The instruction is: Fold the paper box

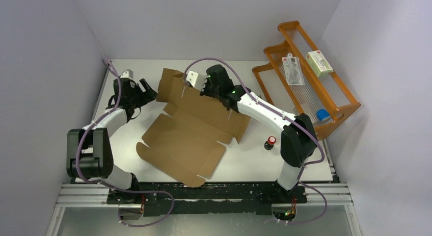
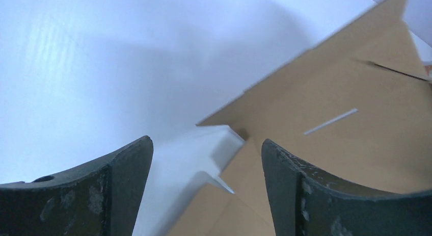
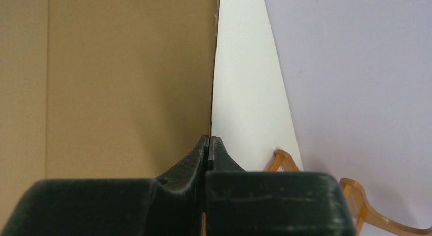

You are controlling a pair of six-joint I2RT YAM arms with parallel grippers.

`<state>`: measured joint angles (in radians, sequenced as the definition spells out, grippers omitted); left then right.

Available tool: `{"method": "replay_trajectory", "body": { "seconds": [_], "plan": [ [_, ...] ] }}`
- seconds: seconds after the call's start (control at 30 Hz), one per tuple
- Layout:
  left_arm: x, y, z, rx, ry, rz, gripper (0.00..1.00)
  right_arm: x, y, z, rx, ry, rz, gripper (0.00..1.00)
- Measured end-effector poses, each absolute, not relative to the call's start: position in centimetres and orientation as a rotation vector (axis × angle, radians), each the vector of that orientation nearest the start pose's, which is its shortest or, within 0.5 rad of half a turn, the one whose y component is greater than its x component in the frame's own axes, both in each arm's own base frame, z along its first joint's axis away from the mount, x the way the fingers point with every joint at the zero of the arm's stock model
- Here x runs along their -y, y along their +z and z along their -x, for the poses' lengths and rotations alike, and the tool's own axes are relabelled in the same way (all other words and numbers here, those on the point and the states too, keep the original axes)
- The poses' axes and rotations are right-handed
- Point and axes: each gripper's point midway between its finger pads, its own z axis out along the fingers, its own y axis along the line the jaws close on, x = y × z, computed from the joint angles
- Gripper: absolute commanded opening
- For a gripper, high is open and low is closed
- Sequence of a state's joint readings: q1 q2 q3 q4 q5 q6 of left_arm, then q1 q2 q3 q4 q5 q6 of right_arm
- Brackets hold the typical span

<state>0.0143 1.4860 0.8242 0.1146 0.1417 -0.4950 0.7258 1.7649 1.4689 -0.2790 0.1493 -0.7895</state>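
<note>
On the white table (image 1: pixel 254 162), between the two arms, lies the paper box (image 1: pixel 193 131), unfolded and flat only at the front. Its far-left panel tilts up off the surface.

The right gripper (image 3: pixel 210 139) is hidden at its tips in the top view, where the wrist and camera housing cover them. In its own wrist view we see the jaws pressed together with no gap, tips at a straight cardboard edge. We cannot tell whether they pinch that edge or only sit against it.

The left gripper (image 2: pixel 206 144) is spread wide and empty, just beside the raised panel's corner. Its view is blurred close up.

Cardboard: plain brown, matte, die-cut with notches, narrow slits and crease lines. Left fingers (image 2: pixel 122 185): dark, scuffed, curved.

At the table's right edge an orange-brown wooden rack (image 1: pixel 346 101) holds a white-and-green carton (image 1: pixel 319 62), a clear packet (image 1: pixel 292 69) and, lower down, a blue item (image 1: pixel 322 114) too small to identify. A small red-topped object (image 1: pixel 271 141) stands near the box's right side.
</note>
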Motion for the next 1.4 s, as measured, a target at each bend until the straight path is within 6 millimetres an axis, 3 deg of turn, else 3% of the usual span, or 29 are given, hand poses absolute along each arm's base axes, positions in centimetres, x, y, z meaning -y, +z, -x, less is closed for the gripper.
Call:
{"method": "replay_trajectory", "body": {
  "seconds": [0.17,0.3,0.63,0.93,1.07,1.23,1.4],
  "plan": [
    [2.3,10.0,-43.2,-2.108,-0.447,0.397,0.82,-29.8,20.3,-42.0,-1.585,-0.217,1.441,0.01],
    [3.1,10.1,-44.6,-2.093,-0.494,0.268,0.82,-29.7,20.4,-42.1,-1.571,-0.233,1.466,0.01],
    [5.8,13.8,-49.8,-1.941,-0.629,-0.063,0.75,-30.2,20.8,-42.2,-1.541,-0.307,1.510,0.01],
    [7.8,13.5,-50.6,-1.883,-0.750,-0.206,0.71,-30.4,20.8,-42.2,-1.510,-0.417,1.539,0.01],
    [8.5,12.4,-50.8,-1.871,-0.812,-0.233,0.58,-30.9,21.3,-42.0,-1.483,-0.444,1.542,0.01],
    [9.5,12.0,-50.6,-1.858,-0.865,-0.272,0.24,-31.2,21.6,-42.0,-1.459,-0.476,1.538,0.01],
    [10.3,12.8,-49.8,-1.825,-0.858,-0.319,0.14,-31.4,21.4,-42.1,-1.445,-0.524,1.534,0.02]
  ]
}}
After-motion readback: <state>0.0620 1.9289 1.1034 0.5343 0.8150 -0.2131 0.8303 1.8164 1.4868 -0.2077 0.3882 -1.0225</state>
